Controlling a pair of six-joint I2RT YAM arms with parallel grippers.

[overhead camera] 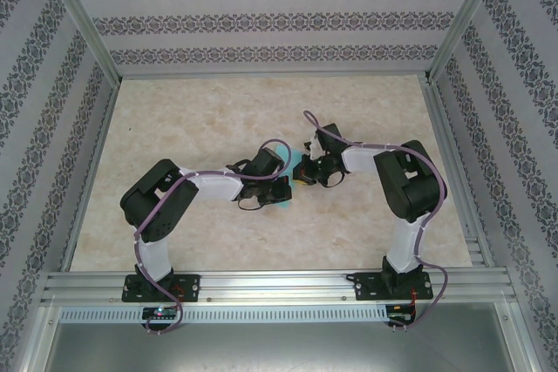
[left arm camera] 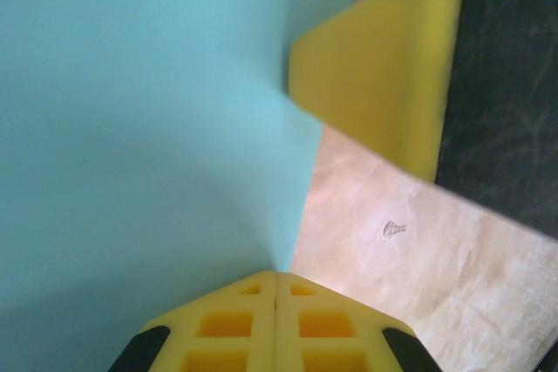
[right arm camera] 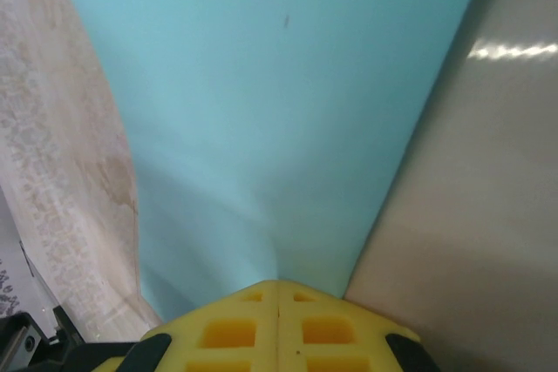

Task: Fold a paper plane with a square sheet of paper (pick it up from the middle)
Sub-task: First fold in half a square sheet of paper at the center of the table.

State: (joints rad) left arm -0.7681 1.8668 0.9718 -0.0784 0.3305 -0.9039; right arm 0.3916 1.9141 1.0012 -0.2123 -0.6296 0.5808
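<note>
Pale marbled table top (overhead camera: 218, 111) lies ahead of both arm bases. At its middle, the thin turquoise square sheet of paper (overhead camera: 295, 165) sits between the left gripper (overhead camera: 277, 191), on its near-left, and the right gripper (overhead camera: 309, 172), on its far-right. The sheet's edge is pinched in the left one's tips (left arm camera: 276, 283) (right arm camera: 279, 289), spreading forward from them, above the table

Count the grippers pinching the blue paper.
1. The left gripper is shut on the paper from the left; the right gripper is shut but empty, over it at the right, facing the other.
</note>
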